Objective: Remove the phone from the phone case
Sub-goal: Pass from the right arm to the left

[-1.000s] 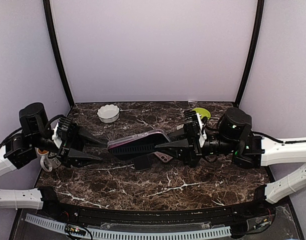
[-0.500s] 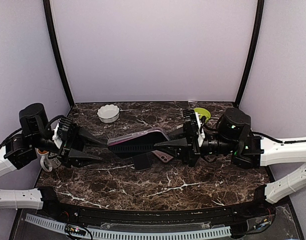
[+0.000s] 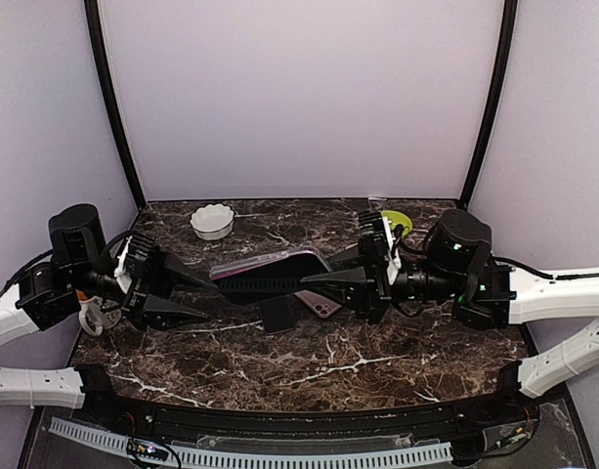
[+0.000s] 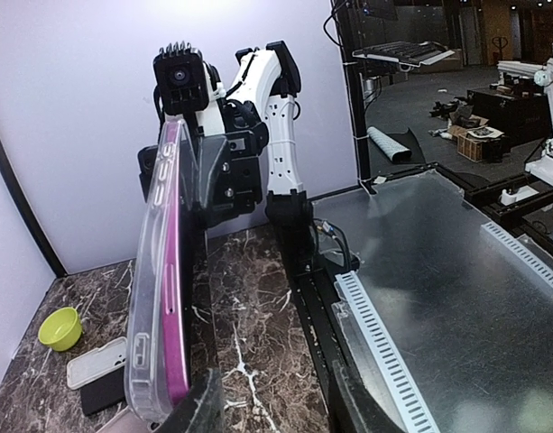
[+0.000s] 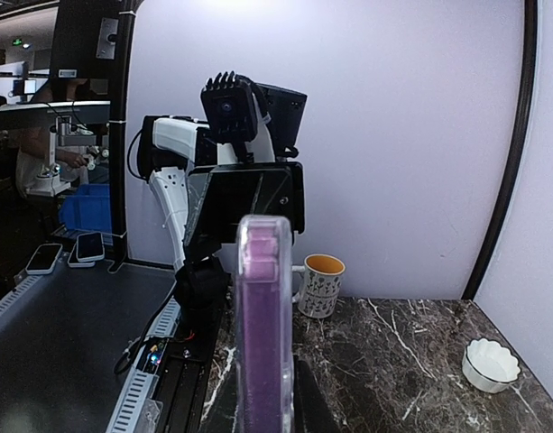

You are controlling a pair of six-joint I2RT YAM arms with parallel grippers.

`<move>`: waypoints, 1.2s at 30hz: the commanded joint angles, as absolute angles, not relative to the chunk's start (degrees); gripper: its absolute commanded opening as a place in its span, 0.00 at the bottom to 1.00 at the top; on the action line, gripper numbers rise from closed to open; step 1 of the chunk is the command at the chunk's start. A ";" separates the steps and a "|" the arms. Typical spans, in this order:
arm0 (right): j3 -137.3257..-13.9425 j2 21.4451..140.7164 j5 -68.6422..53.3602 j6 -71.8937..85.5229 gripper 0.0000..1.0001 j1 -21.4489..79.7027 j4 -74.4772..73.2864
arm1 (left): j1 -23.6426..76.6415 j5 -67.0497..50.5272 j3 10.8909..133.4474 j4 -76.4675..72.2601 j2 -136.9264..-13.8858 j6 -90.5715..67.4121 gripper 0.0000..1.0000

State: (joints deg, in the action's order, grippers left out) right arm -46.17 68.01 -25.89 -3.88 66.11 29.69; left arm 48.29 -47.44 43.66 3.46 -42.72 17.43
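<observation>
1. The left gripper [image 3: 212,301] has its jaws partly open. The left end of the phone case [image 3: 270,276] sits by its upper finger rather than squarely in the gap, and whether they touch is hard to tell.
2. The case, clear and flexible-looking, is held edge-up above the marble table [image 3: 309,376] between both arms, with the magenta phone [image 4: 175,298] seated inside. The phone is probably stiff, smooth and slippery. The softer rim should peel back, so a corner lip looks like the place to take hold.
3. The right gripper [image 3: 314,277] pinches the case's right end across its flat faces. In the right wrist view the case stands between its fingers.
</observation>
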 commanded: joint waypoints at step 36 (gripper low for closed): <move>-49.82 67.86 -22.40 -2.13 0.00 68.29 37.83 | 48.34 -46.20 42.70 3.49 -41.19 19.26 0.39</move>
State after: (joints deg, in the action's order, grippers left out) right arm -46.26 68.38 -25.17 -3.49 67.35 28.25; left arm 48.29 -45.43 43.66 3.29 -40.69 18.90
